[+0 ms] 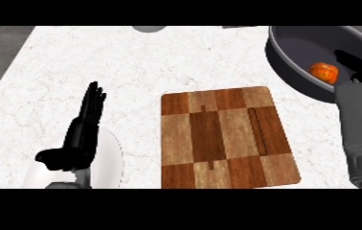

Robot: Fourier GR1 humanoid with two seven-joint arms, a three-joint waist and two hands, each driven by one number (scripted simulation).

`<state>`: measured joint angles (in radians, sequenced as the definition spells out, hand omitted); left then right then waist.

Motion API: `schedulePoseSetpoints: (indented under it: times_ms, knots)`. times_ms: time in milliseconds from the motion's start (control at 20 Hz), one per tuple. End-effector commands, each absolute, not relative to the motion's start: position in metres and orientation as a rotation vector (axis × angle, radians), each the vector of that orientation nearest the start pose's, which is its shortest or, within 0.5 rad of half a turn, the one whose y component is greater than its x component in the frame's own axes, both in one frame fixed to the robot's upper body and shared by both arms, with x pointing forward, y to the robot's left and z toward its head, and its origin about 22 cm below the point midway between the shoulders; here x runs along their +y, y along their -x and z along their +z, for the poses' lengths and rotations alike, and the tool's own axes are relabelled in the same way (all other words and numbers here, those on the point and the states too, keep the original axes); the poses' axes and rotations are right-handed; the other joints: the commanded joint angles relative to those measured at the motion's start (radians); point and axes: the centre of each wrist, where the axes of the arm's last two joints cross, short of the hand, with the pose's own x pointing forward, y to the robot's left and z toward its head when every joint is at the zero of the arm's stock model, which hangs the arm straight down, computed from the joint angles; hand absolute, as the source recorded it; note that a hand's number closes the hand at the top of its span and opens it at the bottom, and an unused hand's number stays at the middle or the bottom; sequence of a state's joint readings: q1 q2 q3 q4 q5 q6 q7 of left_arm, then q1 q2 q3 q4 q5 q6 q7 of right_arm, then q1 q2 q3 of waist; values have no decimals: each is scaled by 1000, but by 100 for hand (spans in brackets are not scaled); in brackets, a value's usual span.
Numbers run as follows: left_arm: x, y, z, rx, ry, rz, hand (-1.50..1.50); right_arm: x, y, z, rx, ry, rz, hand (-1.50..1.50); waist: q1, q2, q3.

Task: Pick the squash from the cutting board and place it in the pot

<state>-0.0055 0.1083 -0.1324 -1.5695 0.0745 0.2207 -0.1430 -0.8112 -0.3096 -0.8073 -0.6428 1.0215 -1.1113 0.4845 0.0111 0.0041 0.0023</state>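
In the head view, a white marbled counter (141, 71) is seen from steeply above. A wooden cutting board (226, 138), laid out in light and dark checkered blocks, is placed toward the near edge of the counter, somewhat right of the middle, and nothing is carried on its surface. A dark grey pot (300, 47) is set at the far right corner of the counter, its rim cut off by the right side of the view. The orange squash (324, 71) is found inside the pot, lying on its floor close to the near left part of the wall. The right hand (348, 63) is seen above the pot's near side, just beside the squash, with the grey forearm running down along the right edge of the counter; only a small black part of this hand is shown, and whether its fingers are released or clenched cannot be told, nor whether the squash is touched. The left hand (81, 131) is shown near the counter's near left corner, at rest, its fingers held straight and pointing away, with nothing grasped.
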Motion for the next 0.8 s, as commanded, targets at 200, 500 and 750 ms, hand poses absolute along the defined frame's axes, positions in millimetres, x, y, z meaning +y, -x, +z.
schedulePoseSetpoints:
  times_ms: [200,500,750]
  knots:
    - [217,-237,-16,-1714,-116,35,0,-387,-354,42,-1088,1600,-890,-150,-13,-4,-2]
    - [237,-245,27,-1708,-126,31,0,-395,-316,51,-1060,1580,-909,-150,-18,-9,-3]
    - [232,-244,13,-1705,-122,36,0,-395,-284,29,-1061,1655,-971,-150,-14,-6,-2]
